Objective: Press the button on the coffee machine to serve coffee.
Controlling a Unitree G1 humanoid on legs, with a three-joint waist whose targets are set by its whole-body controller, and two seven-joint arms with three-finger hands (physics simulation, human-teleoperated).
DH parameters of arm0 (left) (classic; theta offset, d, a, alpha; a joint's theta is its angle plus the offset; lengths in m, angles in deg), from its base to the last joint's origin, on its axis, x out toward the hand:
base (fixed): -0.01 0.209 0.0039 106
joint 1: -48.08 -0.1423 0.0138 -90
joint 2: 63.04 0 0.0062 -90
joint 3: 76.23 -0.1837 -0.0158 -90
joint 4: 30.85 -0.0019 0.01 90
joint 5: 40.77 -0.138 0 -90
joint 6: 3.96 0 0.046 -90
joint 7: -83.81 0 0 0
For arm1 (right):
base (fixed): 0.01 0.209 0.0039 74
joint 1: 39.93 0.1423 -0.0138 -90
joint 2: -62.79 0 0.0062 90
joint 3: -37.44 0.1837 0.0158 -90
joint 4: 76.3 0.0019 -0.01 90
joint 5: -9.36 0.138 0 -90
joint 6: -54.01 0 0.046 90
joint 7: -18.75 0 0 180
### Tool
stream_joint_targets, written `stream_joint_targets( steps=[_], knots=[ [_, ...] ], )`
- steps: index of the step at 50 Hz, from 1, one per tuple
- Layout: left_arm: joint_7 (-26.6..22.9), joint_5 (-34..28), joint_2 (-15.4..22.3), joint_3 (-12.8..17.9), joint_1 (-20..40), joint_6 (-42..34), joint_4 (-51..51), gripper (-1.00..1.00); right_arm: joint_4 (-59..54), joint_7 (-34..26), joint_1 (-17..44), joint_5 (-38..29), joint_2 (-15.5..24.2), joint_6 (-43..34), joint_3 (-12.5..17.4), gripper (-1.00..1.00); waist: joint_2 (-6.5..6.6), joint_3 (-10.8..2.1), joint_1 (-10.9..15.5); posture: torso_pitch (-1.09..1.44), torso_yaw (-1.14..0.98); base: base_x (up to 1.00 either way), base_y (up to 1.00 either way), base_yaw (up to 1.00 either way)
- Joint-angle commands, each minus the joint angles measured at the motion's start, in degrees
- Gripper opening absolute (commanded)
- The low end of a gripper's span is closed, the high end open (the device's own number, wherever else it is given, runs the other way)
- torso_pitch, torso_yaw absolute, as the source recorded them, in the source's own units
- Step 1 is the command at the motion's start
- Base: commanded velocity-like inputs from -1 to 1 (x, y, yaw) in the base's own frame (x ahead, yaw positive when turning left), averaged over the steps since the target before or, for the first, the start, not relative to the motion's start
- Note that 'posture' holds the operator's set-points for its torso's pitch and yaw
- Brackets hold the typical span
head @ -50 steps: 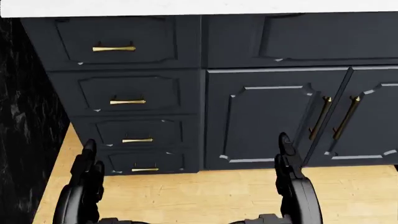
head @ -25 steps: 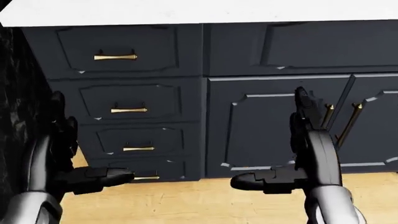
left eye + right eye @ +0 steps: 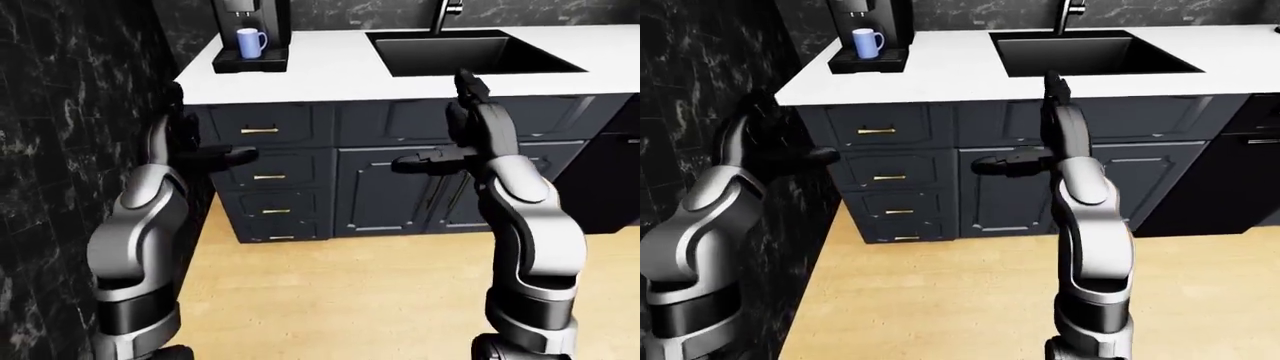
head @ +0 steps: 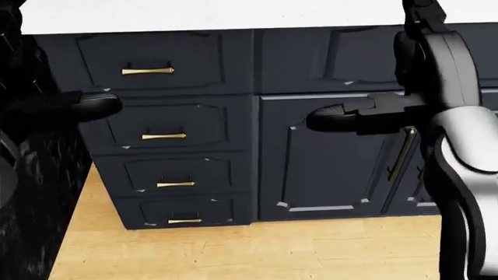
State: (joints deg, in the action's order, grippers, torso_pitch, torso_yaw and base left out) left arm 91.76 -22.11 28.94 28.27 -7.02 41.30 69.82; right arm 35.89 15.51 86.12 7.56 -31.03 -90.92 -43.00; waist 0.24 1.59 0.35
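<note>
**Sam:** Up on the white counter [image 3: 330, 71], at the top left of the left-eye view, sits the coffee machine [image 3: 252, 30]. A blue mug [image 3: 250, 42] stands on its tray.

**Mia:** Can you see the button?

**Sam:** No. The top of the machine is cut off, so I cannot tell where the button is.

**Mia:** What changed just now?

**Sam:** A second ago both hands were low, down by the bottom drawers [image 4: 175, 137]. Now they are way up. The right hand [image 3: 470, 124] is level with the counter edge, and the left hand [image 3: 195, 146] is by the top drawers.

**Mia:** Are they holding anything?

**Sam:** Nothing. The fingers on both hands are spread out straight, with thumbs poking sideways.

**Mia:** So is the coffee coming?

**Sam:** Not yet. Both hands are well apart from the machine. I think the left hand is nearer, so it could reach up and over to press.
</note>
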Motion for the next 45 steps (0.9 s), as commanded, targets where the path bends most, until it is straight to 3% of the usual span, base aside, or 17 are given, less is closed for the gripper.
stream_joint_targets(
  steps=[1,16,32,33,36,45],
  knots=[
    [0.42,0.93,1.45,0.52,3.44,0.19,1.07,1.00,1.82,0.77,3.98,2.08,1.32,-1.54,1.21,1.00,0.05,-1.24,-0.07,0.00,0.00,0.00,0.00,0.00],
    [1.44,2.83,5.40,-0.47,15.13,-2.12,-6.96,1.00,-3.90,-0.31,12.79,2.70,8.08,-6.57,0.89,1.00,-0.05,-0.88,-0.01,0.00,0.00,0.00,0.00,0.00],
    [0.90,2.59,7.36,-0.95,21.81,-2.58,-12.31,1.00,-8.73,-3.18,20.46,2.07,10.25,-6.68,0.39,1.00,-0.02,-0.58,-0.15,0.00,0.00,0.00,0.00,0.00],
    [1.10,2.84,7.57,-0.79,22.32,-3.35,-11.92,1.00,-9.32,-3.27,20.80,2.02,10.32,-6.41,0.39,1.00,0.20,-2.04,-0.19,0.00,0.00,0.12,0.00,0.00],
    [0.85,2.81,7.90,-0.81,22.82,-2.84,-12.69,1.00,-9.88,-3.72,21.91,1.93,10.63,-6.78,0.23,1.00,0.22,-0.77,-0.27,0.00,0.00,0.16,0.04,0.00],
    [0.89,3.30,8.35,-0.59,23.08,-2.56,-13.01,1.00,-10.30,-3.51,23.05,1.65,10.24,-6.84,0.40,1.00,0.65,-0.34,-0.54,0.00,0.00,0.21,0.04,0.00]
  ],
)
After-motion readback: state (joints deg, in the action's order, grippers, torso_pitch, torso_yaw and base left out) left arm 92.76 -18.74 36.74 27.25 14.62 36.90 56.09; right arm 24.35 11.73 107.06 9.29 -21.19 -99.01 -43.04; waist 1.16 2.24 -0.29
